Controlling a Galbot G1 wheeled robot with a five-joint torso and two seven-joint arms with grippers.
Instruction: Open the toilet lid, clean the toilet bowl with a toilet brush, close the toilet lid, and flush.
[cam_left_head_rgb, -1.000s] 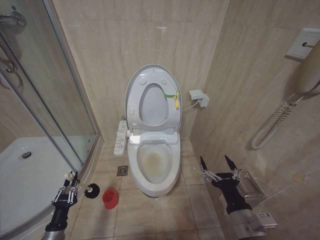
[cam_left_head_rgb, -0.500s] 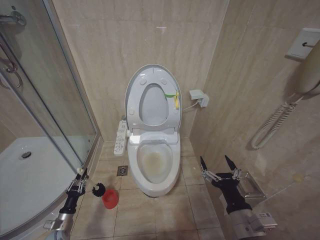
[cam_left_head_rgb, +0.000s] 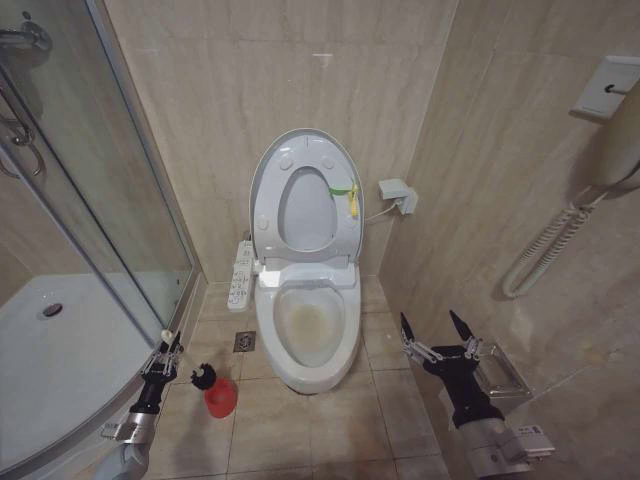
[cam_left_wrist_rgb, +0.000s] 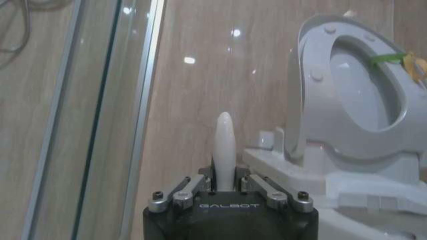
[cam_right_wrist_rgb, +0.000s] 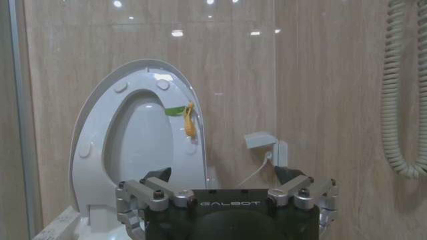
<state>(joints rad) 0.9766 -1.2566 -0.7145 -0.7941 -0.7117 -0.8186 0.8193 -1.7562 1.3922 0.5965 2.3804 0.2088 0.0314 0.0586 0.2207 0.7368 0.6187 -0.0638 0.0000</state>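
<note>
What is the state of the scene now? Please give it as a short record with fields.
toilet lid: raised against the wall
toilet bowl: open, yellowish stain inside
toilet brush: black head just above the red holder cup
left gripper: shut on the brush handle, beside the shower glass
right gripper: open, idle, right of the toilet

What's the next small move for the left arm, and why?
Probably lower the toilet brush into the red holder cup: the left gripper holds its handle, the black head hangs just over the cup, and the toilet lid is still up.
</note>
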